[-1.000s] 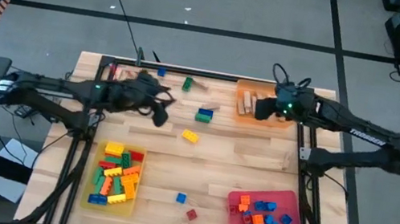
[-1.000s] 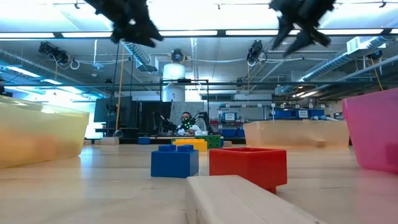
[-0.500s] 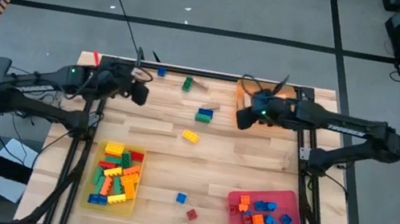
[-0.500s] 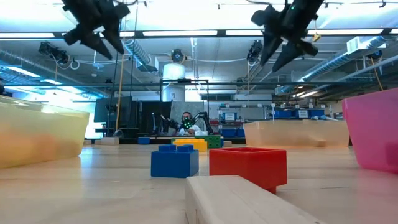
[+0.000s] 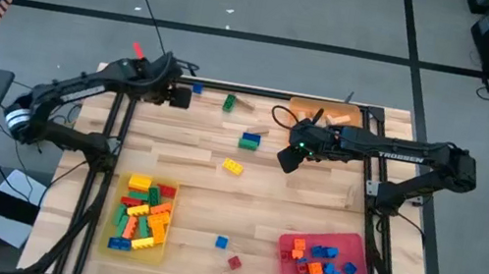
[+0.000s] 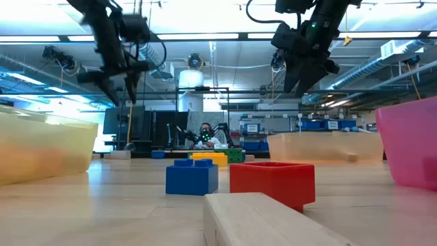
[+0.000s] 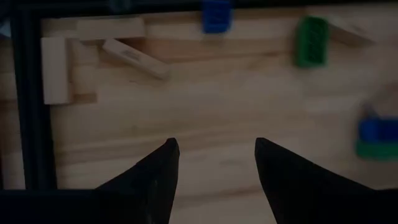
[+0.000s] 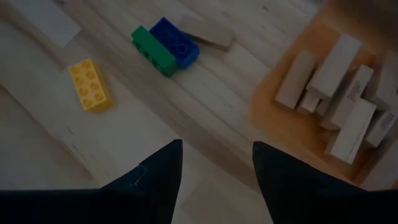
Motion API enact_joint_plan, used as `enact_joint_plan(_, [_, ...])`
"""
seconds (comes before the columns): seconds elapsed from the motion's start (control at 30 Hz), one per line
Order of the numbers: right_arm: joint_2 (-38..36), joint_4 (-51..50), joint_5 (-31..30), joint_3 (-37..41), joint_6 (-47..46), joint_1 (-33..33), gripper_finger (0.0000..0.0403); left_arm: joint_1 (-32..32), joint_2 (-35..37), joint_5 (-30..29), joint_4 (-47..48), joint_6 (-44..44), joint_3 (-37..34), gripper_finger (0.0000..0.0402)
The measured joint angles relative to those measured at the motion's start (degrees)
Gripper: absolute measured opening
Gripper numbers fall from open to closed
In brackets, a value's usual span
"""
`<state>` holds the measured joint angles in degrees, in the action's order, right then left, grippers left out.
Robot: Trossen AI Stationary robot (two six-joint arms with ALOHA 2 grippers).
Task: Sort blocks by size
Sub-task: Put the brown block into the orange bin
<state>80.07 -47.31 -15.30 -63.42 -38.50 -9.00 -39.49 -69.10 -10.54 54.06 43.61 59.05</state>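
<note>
The right gripper (image 5: pixel 287 157) hung with its jaws apart and nothing in them, just beside the green-and-blue block (image 5: pixel 250 141) near the far middle of the surface (image 5: pixel 294 200) — to pick it up well, it would need to come down straight and pinch the long sides. That block lay flat, its long way running side to side in the high view. The left gripper (image 5: pixel 181 98) was moving near the far left corner — empty, jaws apart too.

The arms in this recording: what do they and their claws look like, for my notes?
Both arms are dark, slim and jointed. The right arm carries white TROSSEN lettering, a small green light near its wrist and a looping black cable. The left arm has a red tag beside its wrist. Each claw, left claw and right claw, ends in two dark, tapering, pointed fingers.
</note>
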Motion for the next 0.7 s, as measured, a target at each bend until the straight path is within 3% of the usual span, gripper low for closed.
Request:
enact_joint_plan(0.1, [0.1, -0.1, 0.4, 0.0, 2.8, 0.0, 0.0210, -3.9, -3.8, 3.7, -2.2, -3.4, 0.5, 0.0217])
enact_joint_plan(0.27, [0.0, 0.2, 0.4, 0.0, 6.0, 0.0, 0.0208, -8.0, -11.1, 13.2, -2.6, -20.9, 6.0, 0.0217])
enact_joint_plan(0.43, [-0.1, 1.2, 0.4, 0.0, 7.9, 0.0, 0.0206, -9.9, -20.5, 13.1, 5.8, -33.5, 17.3, 0.0217])
enact_joint_plan(0.7, [-0.1, 1.9, 0.1, 0.0, 8.2, -0.2, 0.0210, -9.1, -36.1, 5.2, 23.1, -61.0, 34.6, 0.0217])
